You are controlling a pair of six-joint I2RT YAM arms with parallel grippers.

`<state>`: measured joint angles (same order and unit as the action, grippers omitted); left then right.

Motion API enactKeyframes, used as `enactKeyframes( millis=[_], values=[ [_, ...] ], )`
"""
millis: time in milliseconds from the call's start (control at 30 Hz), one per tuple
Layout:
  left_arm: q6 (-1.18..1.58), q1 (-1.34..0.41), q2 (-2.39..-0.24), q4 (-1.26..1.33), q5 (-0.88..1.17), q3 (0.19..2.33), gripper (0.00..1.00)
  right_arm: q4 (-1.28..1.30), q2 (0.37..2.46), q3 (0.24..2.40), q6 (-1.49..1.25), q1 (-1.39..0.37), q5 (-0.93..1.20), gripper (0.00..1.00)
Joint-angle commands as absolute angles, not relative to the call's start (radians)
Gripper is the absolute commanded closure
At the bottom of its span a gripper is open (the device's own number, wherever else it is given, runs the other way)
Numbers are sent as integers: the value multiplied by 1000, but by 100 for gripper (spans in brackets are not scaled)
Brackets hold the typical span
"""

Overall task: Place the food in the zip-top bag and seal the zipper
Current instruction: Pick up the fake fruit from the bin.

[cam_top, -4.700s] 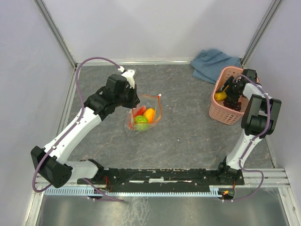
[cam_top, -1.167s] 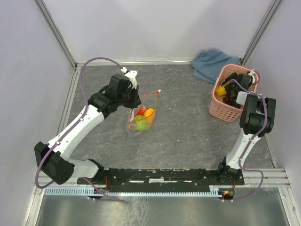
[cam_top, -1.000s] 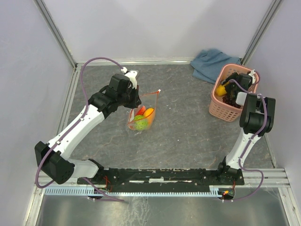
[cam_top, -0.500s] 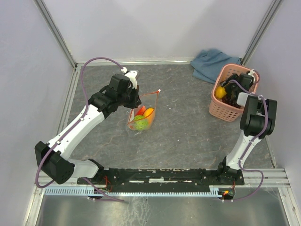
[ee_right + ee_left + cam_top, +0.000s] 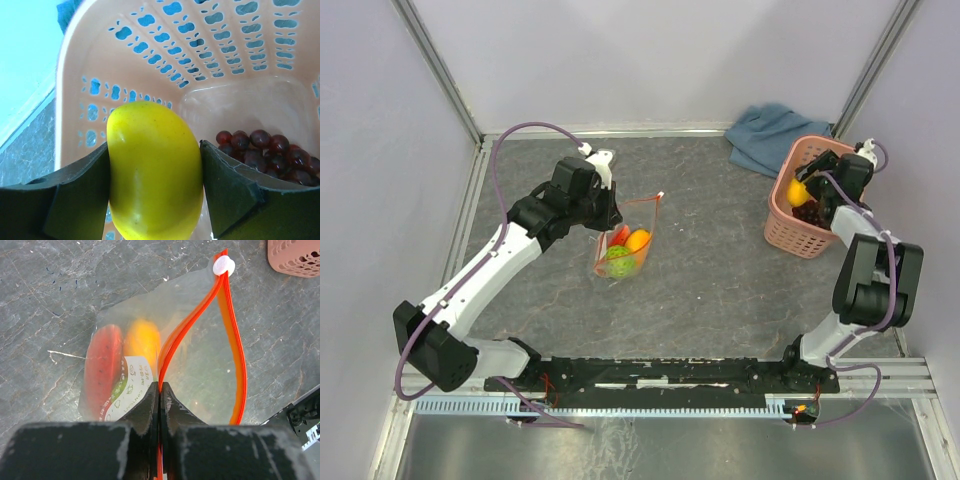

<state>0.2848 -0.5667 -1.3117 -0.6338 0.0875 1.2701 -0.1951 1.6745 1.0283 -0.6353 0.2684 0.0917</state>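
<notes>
L gripper (image 5: 160, 390) is clamped tight on the zipper (image 5: 187, 325): you've got one lip of the red-orange strip pinched btwn its fingers (image 5: 145, 410). The other lip bows away to the right, so the mouth of the zip-top bag (image 5: 625, 240) gapes. A white end piece (image 5: 223, 265) sits at the far tip, where both lips meet. The bag is mid-left on the bench (image 5: 720, 300), well apart from the basket (image 5: 790, 235).

Thru the clear plastic you can see the watermelon wedge (image 5: 102, 365) at left and the orange fruit (image 5: 142, 340) just beside it. A white printed label (image 5: 127, 385) shows near the fingertips. Top view also shows a green patch (image 5: 618, 262) low in the bag.

Over on the right, R gripper (image 5: 155, 170) is closed on the yellow fruit (image 5: 155, 185), w/ a finger pressed to each side. It's over the basket's inside, near the left wall. The grapes (image 5: 265, 150) lie on the basket floor, right of the fruit, apart from it. A blue-grey cloth (image 5: 770, 135) lies just behind the basket, in the far-right corner.
</notes>
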Motion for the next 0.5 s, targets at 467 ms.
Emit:
enactKeyframes(
  millis=[467],
  values=[
    [209, -563, -1272, -588, 150, 1281, 97, -158, 1212, 960, -516, 169, 110, 57]
  ],
)
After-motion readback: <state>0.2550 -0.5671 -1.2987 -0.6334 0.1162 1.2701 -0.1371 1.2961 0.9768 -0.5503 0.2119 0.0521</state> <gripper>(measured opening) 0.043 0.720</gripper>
